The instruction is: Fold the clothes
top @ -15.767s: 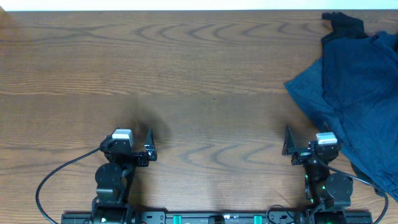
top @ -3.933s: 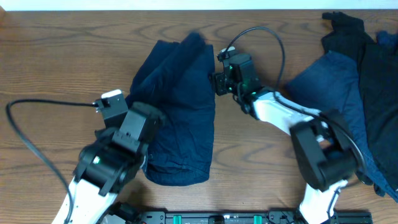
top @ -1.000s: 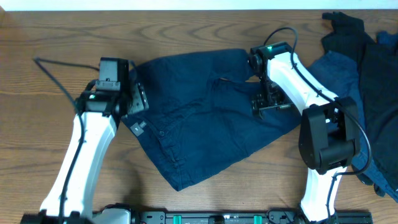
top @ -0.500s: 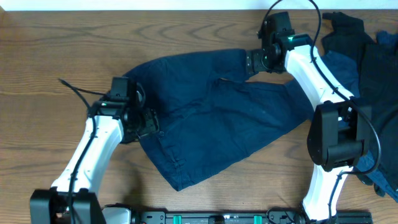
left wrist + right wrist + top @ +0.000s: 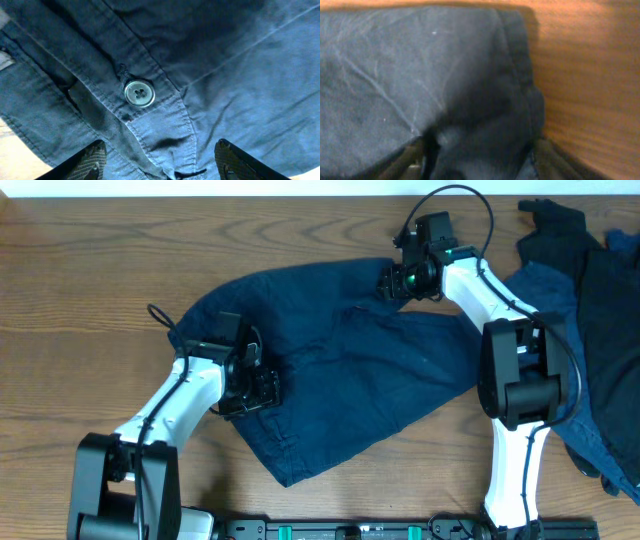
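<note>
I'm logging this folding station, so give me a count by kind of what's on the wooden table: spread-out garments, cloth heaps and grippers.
Dark navy buttoned cloth garment, spread out: 1
Heap of wrinkled blue and dark cloth at the right edge: 1
Grippers, left gripper and right gripper: 2
Total: 4
</note>
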You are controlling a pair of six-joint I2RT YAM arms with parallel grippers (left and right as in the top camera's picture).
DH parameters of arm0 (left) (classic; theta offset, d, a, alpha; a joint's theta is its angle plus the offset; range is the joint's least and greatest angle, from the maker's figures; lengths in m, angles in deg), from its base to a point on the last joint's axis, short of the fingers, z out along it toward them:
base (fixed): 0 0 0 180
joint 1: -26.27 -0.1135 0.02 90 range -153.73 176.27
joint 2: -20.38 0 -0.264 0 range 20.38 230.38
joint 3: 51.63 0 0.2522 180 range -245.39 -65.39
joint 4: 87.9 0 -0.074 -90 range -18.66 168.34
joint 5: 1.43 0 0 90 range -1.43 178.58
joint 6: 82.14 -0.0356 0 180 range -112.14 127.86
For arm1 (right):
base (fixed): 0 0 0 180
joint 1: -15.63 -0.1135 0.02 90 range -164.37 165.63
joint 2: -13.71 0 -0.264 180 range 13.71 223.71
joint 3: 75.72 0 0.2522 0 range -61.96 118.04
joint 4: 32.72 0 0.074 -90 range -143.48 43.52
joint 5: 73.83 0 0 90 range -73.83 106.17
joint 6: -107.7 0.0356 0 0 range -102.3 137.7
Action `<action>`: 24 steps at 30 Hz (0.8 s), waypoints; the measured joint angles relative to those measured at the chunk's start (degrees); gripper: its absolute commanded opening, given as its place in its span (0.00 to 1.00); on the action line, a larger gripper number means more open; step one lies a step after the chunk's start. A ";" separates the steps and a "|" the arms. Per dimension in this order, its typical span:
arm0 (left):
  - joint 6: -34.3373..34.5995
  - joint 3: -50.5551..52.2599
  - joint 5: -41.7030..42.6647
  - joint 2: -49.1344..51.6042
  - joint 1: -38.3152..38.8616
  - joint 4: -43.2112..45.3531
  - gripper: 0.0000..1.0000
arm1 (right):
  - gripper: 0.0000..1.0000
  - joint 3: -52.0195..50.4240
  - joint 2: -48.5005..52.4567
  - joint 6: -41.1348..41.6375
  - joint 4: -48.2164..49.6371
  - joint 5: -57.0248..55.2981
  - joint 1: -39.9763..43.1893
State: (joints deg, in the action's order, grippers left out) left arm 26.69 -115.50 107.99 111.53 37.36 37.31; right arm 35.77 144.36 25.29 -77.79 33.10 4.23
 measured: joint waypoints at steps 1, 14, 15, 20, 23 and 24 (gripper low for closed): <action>0.11 0.00 0.00 0.48 0.00 -0.02 0.59 | 0.01 0.00 0.24 0.26 0.68 -0.07 0.00; -0.46 0.04 0.15 2.73 0.00 -2.05 0.06 | 0.01 0.20 0.66 5.33 3.08 2.75 2.89; -0.48 0.04 0.13 2.73 0.00 -2.62 0.06 | 0.01 0.61 0.68 5.88 2.86 2.75 3.32; -0.48 0.04 0.13 2.73 0.00 -6.19 0.06 | 0.01 5.95 0.85 9.01 1.88 1.18 6.38; -0.76 0.04 0.15 2.73 0.00 -7.08 0.06 | 0.02 9.38 0.74 9.99 0.46 -1.62 7.96; -0.98 0.04 0.13 2.73 0.00 -6.97 0.06 | 0.14 10.14 0.59 10.21 -0.15 -3.06 8.41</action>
State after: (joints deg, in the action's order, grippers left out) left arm 25.70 -115.45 108.13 114.26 37.36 30.33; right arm 45.91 144.95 35.50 -77.95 30.04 12.65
